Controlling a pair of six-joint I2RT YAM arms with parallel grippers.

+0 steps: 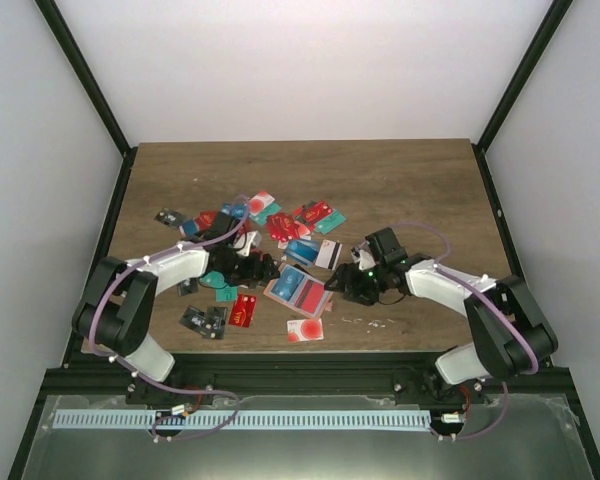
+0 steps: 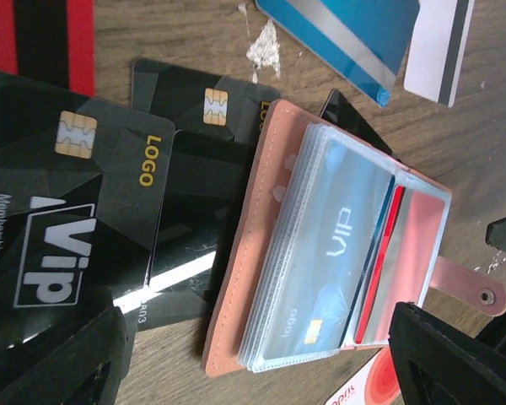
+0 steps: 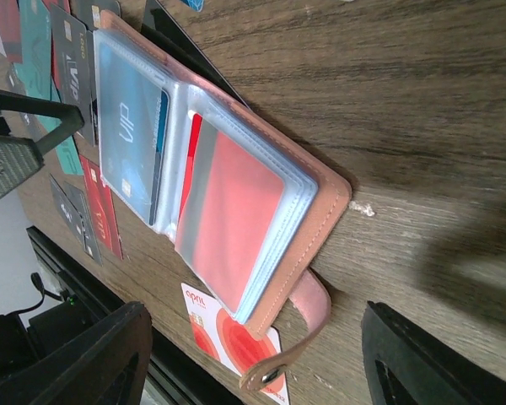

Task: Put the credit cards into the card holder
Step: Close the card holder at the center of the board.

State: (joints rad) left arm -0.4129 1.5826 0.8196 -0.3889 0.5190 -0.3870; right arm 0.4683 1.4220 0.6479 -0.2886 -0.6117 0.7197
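Left gripper (image 2: 257,359) and right gripper (image 3: 257,363), both agape and empty, flank the card holder (image 2: 337,253), credit cards (image 2: 76,219) nearer the left.

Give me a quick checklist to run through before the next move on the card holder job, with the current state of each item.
1. Card holder lying open, sleeves up: ok.
2. Left claw open, nothing in it: ok.
3. Right claw open, nothing in it: ok.
4. Loose card close by: ok, black VIP card lies beside the holder.
5. Free sleeve on top: not ok, blue card and red card fill the two showing.
6. Free sleeves underneath: cannot tell.
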